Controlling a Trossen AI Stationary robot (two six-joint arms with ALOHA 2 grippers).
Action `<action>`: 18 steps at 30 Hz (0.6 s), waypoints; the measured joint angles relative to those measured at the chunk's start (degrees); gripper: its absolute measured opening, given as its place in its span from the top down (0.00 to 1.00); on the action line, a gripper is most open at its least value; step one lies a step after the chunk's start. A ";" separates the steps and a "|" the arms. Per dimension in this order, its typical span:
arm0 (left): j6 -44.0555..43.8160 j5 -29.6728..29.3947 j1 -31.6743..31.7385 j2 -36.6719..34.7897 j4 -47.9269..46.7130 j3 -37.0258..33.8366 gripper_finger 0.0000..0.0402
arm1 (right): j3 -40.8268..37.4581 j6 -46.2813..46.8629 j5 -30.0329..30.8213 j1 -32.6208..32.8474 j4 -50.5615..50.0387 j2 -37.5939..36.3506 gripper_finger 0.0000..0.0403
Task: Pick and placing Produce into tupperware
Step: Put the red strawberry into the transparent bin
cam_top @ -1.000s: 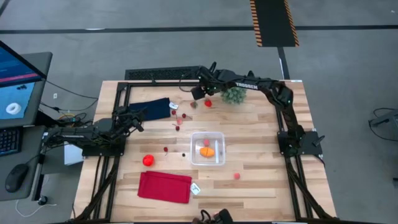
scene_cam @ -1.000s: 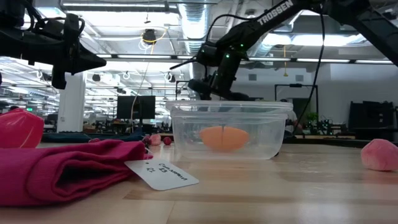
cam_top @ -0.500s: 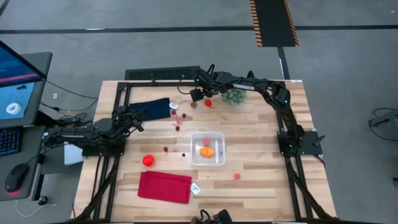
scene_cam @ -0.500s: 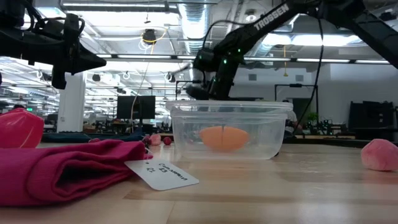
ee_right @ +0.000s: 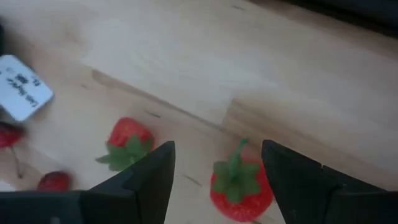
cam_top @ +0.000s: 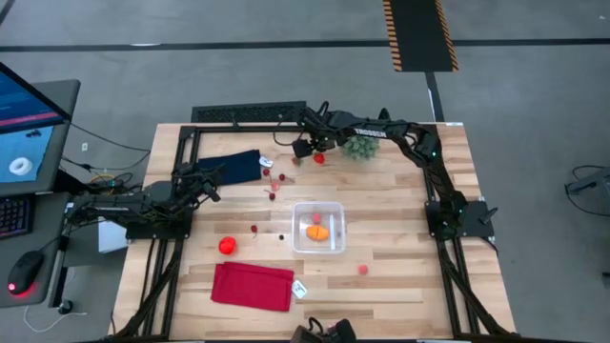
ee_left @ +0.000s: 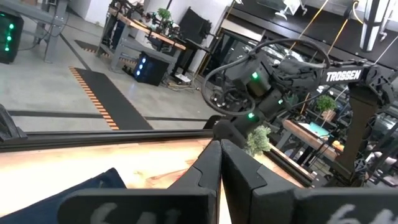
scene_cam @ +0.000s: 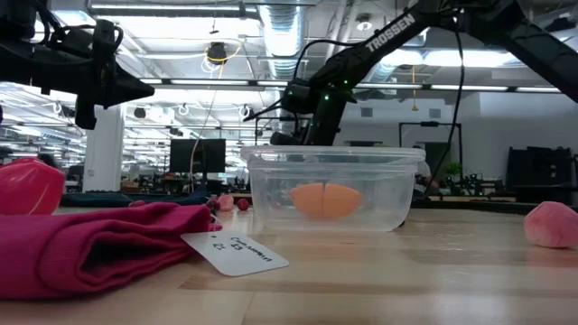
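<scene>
The task looks barely begun. The tupperware (cam_top: 318,228) sits just below the middle of the high view, holding two pieces: one orange piece (cam_top: 316,232) and a small pink one (cam_top: 316,218) touching it. The rest of the produce lies loose on the table (cam_top: 400,210): a large red piece (cam_top: 227,246) at lower left, a pink piece (cam_top: 363,270) below right of the container, a strawberry (cam_top: 318,158) at upper centre, and about six small red bits scattered between it and the container, too small to count surely. The right gripper (cam_top: 307,148) hovers at upper centre, fingers apart and empty, straddling that strawberry in its wrist view. The left gripper (cam_top: 212,184) waits at middle left, fingers pressed together, holding nothing.
</scene>
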 joint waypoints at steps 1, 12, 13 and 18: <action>0.00 0.00 0.00 0.00 0.00 0.00 1.00 | 0.00 0.00 0.04 -0.02 0.31 0.00 0.35; -0.02 0.02 0.00 0.00 0.00 0.00 1.00 | 0.00 -0.35 -0.91 -0.46 -0.82 -0.20 0.62; -0.02 0.01 0.00 0.00 0.00 0.00 1.00 | 0.00 -0.59 -0.91 -0.46 -0.83 -0.20 0.66; -0.04 0.02 0.00 0.00 0.00 0.00 1.00 | 0.00 -2.13 -0.95 -0.46 -1.82 -0.17 0.86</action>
